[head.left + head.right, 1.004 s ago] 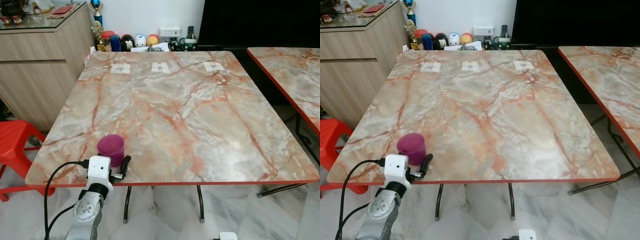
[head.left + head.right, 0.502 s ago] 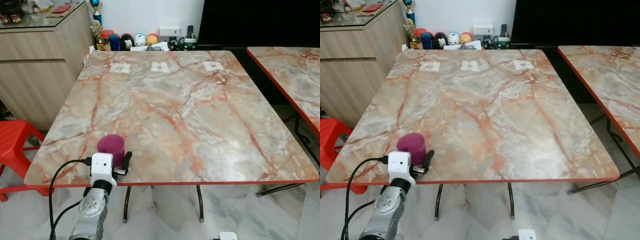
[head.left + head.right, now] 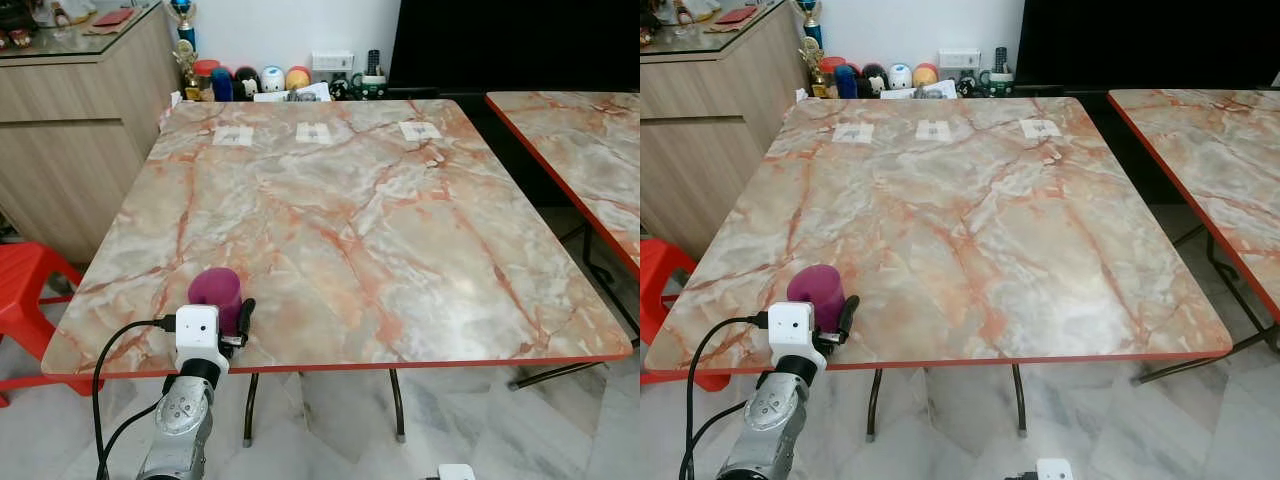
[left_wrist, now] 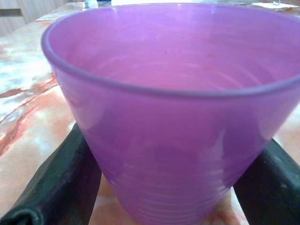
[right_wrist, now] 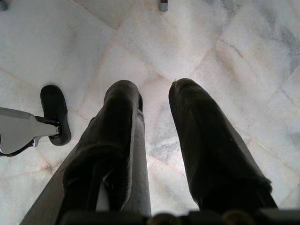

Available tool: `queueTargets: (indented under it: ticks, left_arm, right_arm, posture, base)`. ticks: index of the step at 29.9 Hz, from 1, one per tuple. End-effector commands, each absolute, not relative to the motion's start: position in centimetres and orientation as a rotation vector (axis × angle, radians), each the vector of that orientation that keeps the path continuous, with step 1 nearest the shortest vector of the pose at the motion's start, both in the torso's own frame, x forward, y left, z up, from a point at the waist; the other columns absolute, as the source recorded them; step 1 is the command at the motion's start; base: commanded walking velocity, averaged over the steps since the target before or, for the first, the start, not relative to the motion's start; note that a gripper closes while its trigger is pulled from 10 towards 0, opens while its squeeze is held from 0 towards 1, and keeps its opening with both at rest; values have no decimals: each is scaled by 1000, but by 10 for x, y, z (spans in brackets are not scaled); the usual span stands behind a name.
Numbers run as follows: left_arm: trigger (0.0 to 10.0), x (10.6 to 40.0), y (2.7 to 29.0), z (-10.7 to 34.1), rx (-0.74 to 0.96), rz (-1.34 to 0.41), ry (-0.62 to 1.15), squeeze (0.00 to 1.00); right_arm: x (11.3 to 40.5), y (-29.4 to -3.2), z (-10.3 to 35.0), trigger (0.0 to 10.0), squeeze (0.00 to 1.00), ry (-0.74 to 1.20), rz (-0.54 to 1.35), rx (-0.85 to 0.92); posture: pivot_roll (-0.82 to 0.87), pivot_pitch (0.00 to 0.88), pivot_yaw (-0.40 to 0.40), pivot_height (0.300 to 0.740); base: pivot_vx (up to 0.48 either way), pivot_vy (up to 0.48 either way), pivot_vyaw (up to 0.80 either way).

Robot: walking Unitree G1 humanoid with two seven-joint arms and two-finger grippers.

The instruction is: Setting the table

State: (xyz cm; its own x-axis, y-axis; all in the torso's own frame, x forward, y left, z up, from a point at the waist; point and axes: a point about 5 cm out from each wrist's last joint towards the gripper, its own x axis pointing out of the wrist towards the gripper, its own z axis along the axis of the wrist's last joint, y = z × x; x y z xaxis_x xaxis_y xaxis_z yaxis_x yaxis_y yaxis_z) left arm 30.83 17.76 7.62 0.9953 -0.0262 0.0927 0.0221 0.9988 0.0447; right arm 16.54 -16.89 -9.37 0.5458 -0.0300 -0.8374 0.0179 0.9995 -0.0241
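Purple cup [image 3: 216, 292] stays gripped in the left tool [image 3: 228, 318] at the table's [image 3: 400, 230] near edge, unmoved.

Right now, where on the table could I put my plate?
Nearly anywhere: the table is bare from the three paper labels at the far edge to the near edge. Only the near left corner is taken, by the purple cup in the left end effector.
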Motion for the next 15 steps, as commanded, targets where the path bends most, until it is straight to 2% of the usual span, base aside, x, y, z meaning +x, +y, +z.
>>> queueTargets:
  ticks: [1,9,14,15]
  left_arm:
    - [0,309,178,76,38,-22,-96,0]
    - [0,300,198,81,78,9,-125,0]
    - [0,287,219,88,144,17,-148,0]
    - [392,285,222,89,148,16,-149,0]
  right_arm:
    - [162,-171,-95,10000,0,1007,-33,-19]
    - [160,-171,-96,10000,0,1009,-34,-17]
    - [160,-171,-96,10000,0,1010,-32,-15]
    - [160,-171,-96,10000,0,1010,-32,-15]
  posture:
    - [29,88,-19,740]
    - [35,77,-10,740]
    - [37,65,-4,740]
    - [38,64,-4,740]
  base:
    - [0,0,0]
    - [0,0,0]
    - [0,0,0]
    - [0,0,0]
